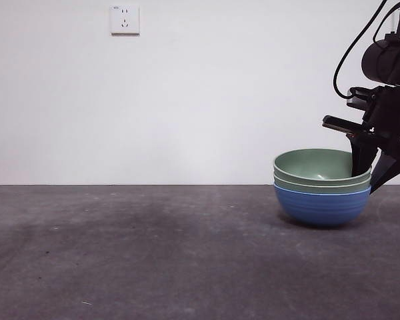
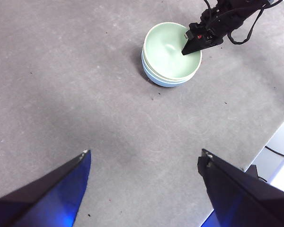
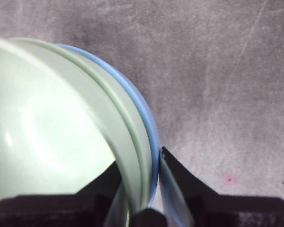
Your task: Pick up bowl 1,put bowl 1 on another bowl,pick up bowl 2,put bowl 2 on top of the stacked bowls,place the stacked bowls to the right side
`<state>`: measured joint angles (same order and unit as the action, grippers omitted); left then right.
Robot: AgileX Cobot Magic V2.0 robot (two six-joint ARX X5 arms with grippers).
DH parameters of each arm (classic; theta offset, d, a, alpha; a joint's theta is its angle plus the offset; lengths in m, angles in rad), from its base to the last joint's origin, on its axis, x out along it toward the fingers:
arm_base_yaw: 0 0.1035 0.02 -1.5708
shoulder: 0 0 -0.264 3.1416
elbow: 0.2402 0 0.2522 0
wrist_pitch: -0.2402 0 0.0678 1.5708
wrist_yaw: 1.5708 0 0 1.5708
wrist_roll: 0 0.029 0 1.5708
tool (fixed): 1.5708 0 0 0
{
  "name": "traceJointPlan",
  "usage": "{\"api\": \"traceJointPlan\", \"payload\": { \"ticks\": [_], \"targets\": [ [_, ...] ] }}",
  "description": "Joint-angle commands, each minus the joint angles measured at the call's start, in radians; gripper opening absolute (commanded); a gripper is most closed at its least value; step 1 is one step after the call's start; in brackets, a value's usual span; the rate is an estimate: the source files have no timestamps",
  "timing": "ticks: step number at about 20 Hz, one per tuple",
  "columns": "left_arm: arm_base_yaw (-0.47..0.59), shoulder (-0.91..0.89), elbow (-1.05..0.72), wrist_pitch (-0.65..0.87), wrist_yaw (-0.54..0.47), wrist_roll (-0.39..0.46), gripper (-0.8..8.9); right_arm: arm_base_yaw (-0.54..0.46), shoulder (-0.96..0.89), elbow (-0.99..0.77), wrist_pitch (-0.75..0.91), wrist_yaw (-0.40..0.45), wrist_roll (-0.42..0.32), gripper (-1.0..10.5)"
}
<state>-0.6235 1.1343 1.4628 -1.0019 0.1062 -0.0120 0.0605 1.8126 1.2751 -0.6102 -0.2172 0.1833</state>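
Stacked bowls (image 1: pixel 322 187), bench (image 1: pixel 153 253) right side; right gripper (image 3: pixel 149 189) pinching their rim.
Two pale green bowls nested in the blue bowl (image 1: pixel 320 207); one jaw inside, one outside. Advice: keep the stack level, set down flat before releasing. Left gripper (image 2: pixel 144 161) spread, well apart.

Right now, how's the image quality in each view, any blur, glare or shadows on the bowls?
Front view: sharp, even light, the stacked bowls cast a soft shadow on the table. Left wrist view: bowls crisp, while the left gripper jaws are near, blurred and tinted blue. Right wrist view: close-up is soft, with pale glare inside the top green bowl; right gripper jaws dark around the rims.
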Motion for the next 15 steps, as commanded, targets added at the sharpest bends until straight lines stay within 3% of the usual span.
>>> {"api": "traceJointPlan", "payload": {
  "ticks": [1, 10, 15],
  "targets": [
    [0.003, -0.001, -0.001, -0.002, 0.0, -0.012, 3.82, 0.004, 0.031, -0.013, -0.012, 0.007, -0.02, 2.2],
    [0.003, -0.001, -0.001, -0.01, 0.0, -0.015, 3.82, 0.004, 0.007, -0.013, 0.028, -0.014, -0.02, 2.7],
    [0.003, -0.001, -0.001, -0.014, 0.0, -0.014, 3.82, 0.004, -0.149, -0.012, -0.045, -0.019, -0.028, 2.9]
  ]
}}
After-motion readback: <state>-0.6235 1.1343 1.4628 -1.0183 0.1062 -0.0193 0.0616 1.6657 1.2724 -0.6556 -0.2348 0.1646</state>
